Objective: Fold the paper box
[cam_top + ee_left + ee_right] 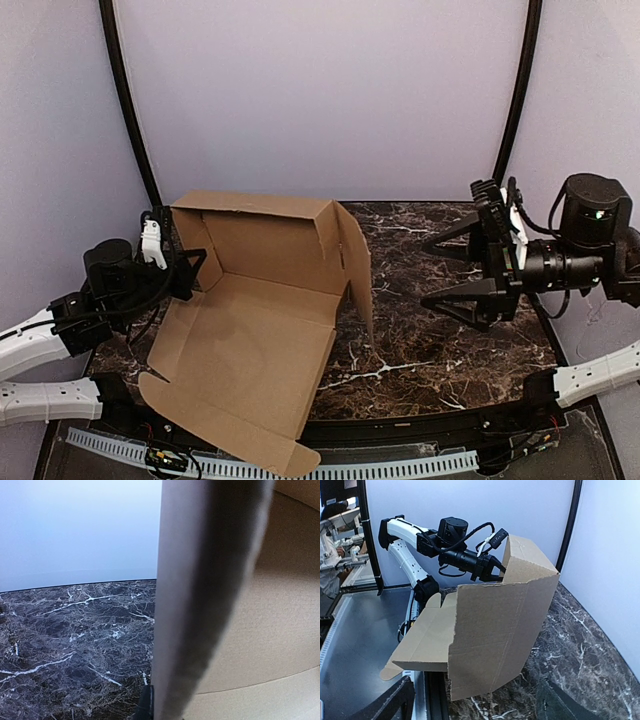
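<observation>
Two grippers show from above: left gripper clamps the box's left wall, left on the table; right gripper gapes, apart. Left wrist: thin edge may slip. Right wrist: unheld right wall may sag.

The paper box is plain brown cardboard, half folded. Its base is tilted up off the table, back and side walls upright, front flap overhanging the near edge.

The dark marble table carries the partly folded paper box on its left side.
</observation>
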Motion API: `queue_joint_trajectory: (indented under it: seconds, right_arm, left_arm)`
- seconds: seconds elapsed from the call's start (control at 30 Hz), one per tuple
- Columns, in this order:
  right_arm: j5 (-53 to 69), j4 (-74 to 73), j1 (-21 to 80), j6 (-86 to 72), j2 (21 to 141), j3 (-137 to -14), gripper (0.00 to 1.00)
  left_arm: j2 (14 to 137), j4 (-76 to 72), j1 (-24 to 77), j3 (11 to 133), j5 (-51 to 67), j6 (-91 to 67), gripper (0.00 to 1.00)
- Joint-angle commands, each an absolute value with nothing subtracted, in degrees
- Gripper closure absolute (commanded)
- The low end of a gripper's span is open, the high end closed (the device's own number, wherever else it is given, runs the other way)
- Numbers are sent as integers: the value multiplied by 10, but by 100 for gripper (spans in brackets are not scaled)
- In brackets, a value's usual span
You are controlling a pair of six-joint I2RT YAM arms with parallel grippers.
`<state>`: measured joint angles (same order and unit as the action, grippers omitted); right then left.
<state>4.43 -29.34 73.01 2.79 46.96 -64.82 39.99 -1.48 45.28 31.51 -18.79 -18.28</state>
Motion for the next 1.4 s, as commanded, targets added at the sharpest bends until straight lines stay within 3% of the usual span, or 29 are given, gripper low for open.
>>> queue_joint_trajectory:
  seconds: [0.0,0.13,0.3,0.9,1.37]
  right_arm:
    - [45,-312,728,32,492,-657,22]
    - [45,-309,728,37,522,-665,31]
    - [62,-296,727,43,562,-683,35]
    - [51,-215,728,32,695,-717,28]
    - [-131,-156,728,-63,802,-746,26]
  left_arm:
    - [391,-37,455,306,-157,-178,99]
    - [390,-42,455,308,-133,-174,99]
    - [388,-44,454,306,-120,-176,99]
    - [411,-49,455,308,-138,-201,99]
    - [440,-30,455,313,-200,-234,99]
